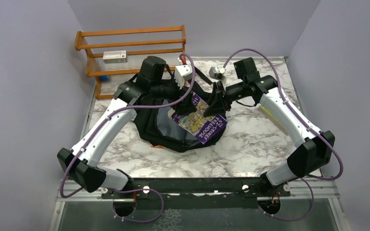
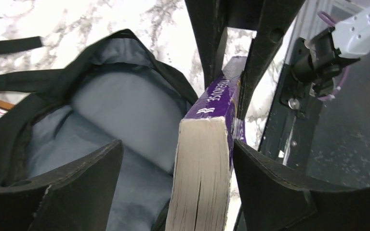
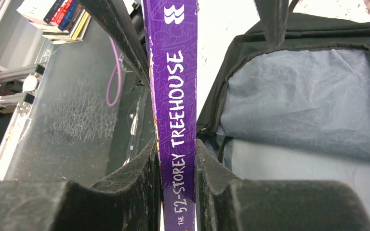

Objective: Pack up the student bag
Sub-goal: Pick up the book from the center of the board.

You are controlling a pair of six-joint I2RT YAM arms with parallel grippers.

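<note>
- Top view: the right pincer (image 1: 218,100) is clamped on a purple paperback book (image 1: 200,121) and holds it on a slant. The large black soft fabric student bag (image 1: 156,127) lies below this pincer and to its left, on the white marble-patterned tabletop (image 1: 255,144), with its mouth open.
- Top view: the left pincer (image 1: 185,96) stands just beside the right pincer, over the book's upper end.
- Left wrist view: the left pincer (image 2: 176,147) is spread wide, with the book's page edge between its jaws. The left jaw is well apart from the book. Contact at the right jaw cannot be determined. It grips nothing. The grey lining of the student bag (image 2: 120,106) lies ahead and to the left.
- Right wrist view: the right pincer (image 3: 175,154) is closed narrowly on the book's spine. The bag's open compartment lies directly to its right.
- Recommended procedure: hold the left pincer clear. Swing the book's lower end over the grey lining. Lower until the book sits inside the rim, then release. Avoid snagging the rim fabric.
</note>
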